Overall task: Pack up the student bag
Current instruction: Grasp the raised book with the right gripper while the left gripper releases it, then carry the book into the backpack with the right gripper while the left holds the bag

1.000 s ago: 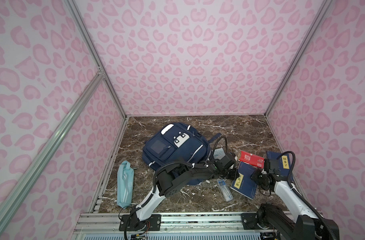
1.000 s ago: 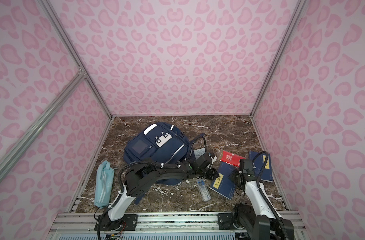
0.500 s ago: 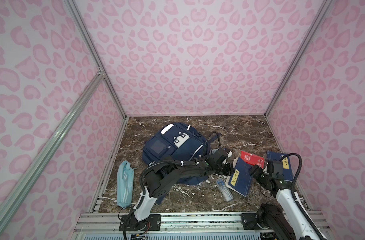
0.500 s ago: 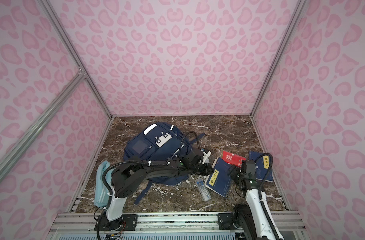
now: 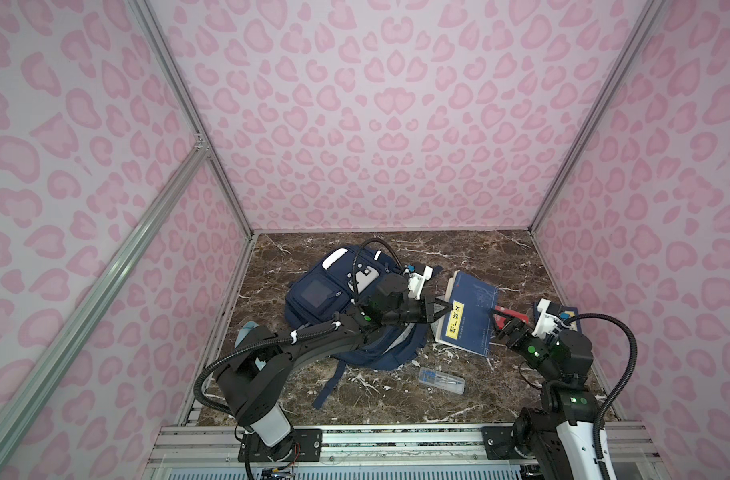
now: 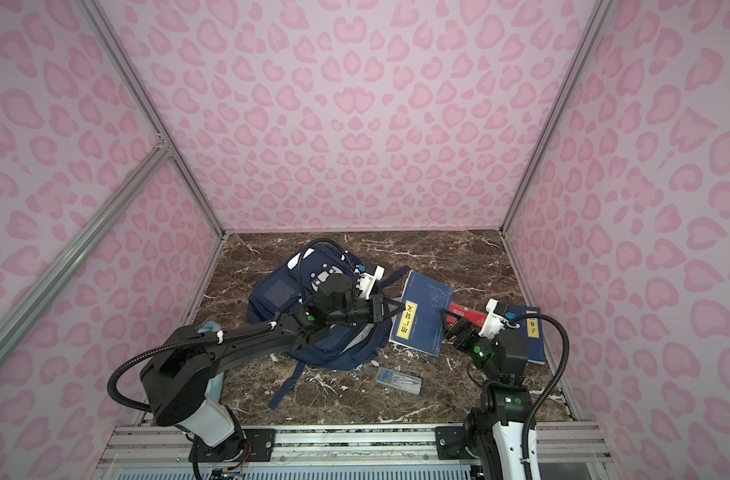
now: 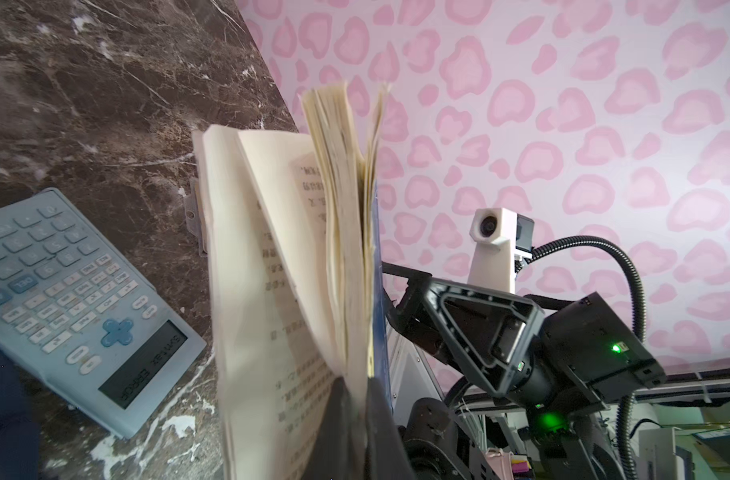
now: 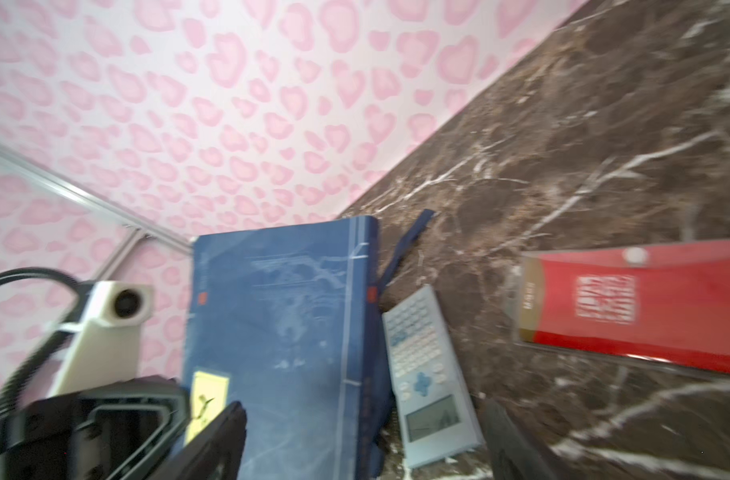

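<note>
The student bag (image 5: 319, 293), a large navy blue fabric backpack with white patches, lies flat on the brown marble table (image 5: 459, 249), left of the middle in both top views. One strap trails toward the near edge, and pale lining shows at its right side. The left arm reaches across the bag. The left pincer (image 5: 445, 309) sits just off the bag's right edge, clamped tight on the left edge of a navy blue book with a yellow label (image 5: 473, 316). In the left wrist view the pages fan loose beyond the grip. The book tilts up off the table, right of the bag. The right pincer (image 5: 498, 326) hangs at the book's right edge, well apart from the bag, its jaws spread wide with nothing between them. A grey-blue calculator (image 8: 430, 374) lies beside the book and a flat red packet (image 5: 513, 318) just right of it. A second navy book (image 6: 531, 332) lies at the far right, and a clear plastic case (image 5: 442, 380) lies nearer.
</note>
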Available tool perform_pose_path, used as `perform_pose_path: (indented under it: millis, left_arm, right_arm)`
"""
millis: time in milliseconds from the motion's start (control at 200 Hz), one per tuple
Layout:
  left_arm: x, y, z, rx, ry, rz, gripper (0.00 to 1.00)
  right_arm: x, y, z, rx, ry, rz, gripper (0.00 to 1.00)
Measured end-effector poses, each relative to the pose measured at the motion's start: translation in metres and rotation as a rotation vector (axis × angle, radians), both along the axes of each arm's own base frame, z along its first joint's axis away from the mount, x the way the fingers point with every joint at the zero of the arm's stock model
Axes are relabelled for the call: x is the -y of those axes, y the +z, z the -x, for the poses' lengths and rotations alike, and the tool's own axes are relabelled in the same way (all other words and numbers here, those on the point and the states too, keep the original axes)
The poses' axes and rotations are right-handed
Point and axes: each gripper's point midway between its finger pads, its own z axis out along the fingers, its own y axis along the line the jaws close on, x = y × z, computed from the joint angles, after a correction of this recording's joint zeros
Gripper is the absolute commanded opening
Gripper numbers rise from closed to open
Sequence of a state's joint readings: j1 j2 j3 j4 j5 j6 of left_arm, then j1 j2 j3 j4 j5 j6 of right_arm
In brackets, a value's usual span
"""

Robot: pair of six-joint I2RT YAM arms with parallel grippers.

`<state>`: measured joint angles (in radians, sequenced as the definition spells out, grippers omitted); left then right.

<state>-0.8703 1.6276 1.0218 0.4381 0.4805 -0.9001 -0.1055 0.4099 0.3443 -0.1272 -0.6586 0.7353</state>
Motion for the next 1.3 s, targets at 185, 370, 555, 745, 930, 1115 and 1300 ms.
perform_pose_path:
  millis: [185, 370, 555, 745, 930, 1115, 1300]
  left_arm:
    - [-0.008, 0.02, 0.01, 0.008, -0.035, 0.076, 0.03]
    - [-0.013, 0.032, 0.013, 0.028, -0.042, 0.106, 0.03]
    - [-0.015, 0.024, 0.009, 0.023, -0.029, 0.07, 0.31]
    - [-0.031, 0.016, -0.009, 0.075, 0.084, -0.09, 0.78]
    - [-0.093, -0.011, -0.054, 0.223, 0.377, -0.466, 0.68]
    - [-0.132, -0.076, -0.058, 0.303, 0.355, -0.826, 0.68]
    - [-0.142, -0.124, -0.055, 0.306, 0.26, -1.002, 0.75]
  right_arm:
    - [-0.042, 0.021, 0.003, 0.043, 0.188, -0.023, 0.69]
    - [-0.055, 0.02, -0.001, 0.03, 0.237, -0.025, 0.34]
    - [-0.054, 0.032, 0.003, 0.097, 0.231, -0.027, 0.0]
    - [-0.051, 0.017, 0.0, 0.057, 0.206, -0.024, 0.0]
    - [-0.05, 0.005, -0.011, -0.002, 0.18, -0.04, 0.0]
    - [-0.059, 0.004, -0.019, -0.022, 0.197, -0.067, 0.0]
    - [-0.065, 0.013, -0.024, -0.003, 0.204, -0.055, 0.0]
